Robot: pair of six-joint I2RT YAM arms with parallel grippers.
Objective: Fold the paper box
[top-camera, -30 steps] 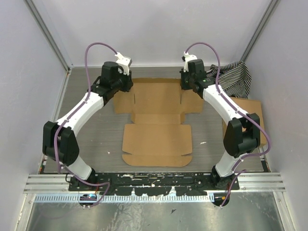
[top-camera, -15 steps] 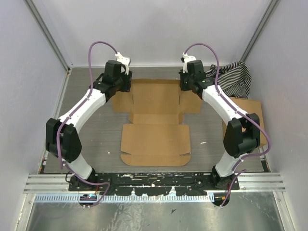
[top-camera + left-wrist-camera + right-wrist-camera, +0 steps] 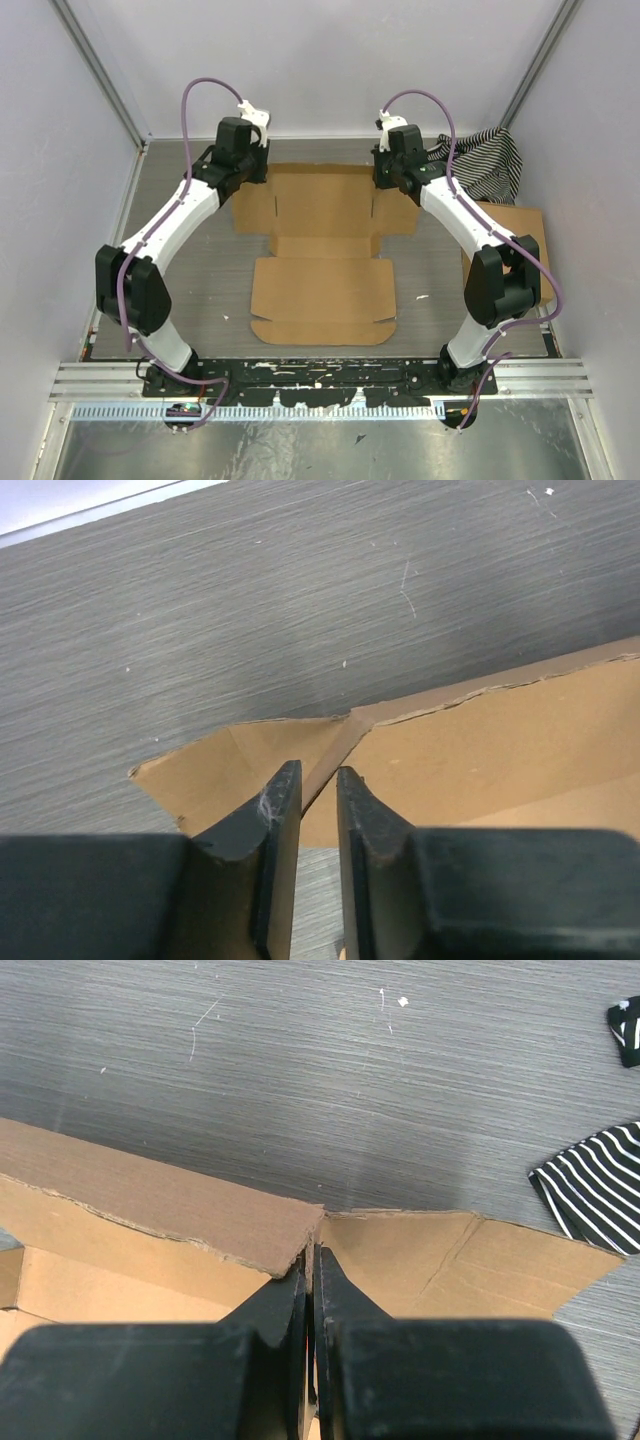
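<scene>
— Why's the flat brown corrugated-cardboard paper box (image 3: 325, 290) lying under both tools?
— Raising its far wall, I'd guess: right gripper (image 3: 310, 1260) clenched on the fold; left gripper (image 3: 318, 775) astride a crease, grip unclear.

One paper box (image 3: 325, 290), a second cardboard box (image 3: 530, 222), one striped cloth (image 3: 490, 160), two arms (image 3: 175, 225) (image 3: 450, 210).

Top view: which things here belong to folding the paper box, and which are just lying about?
For the job: paper box; left pincer and right pincer, each at a far corner flap.
Lying about: striped cloth; other box, at the right edge.
</scene>
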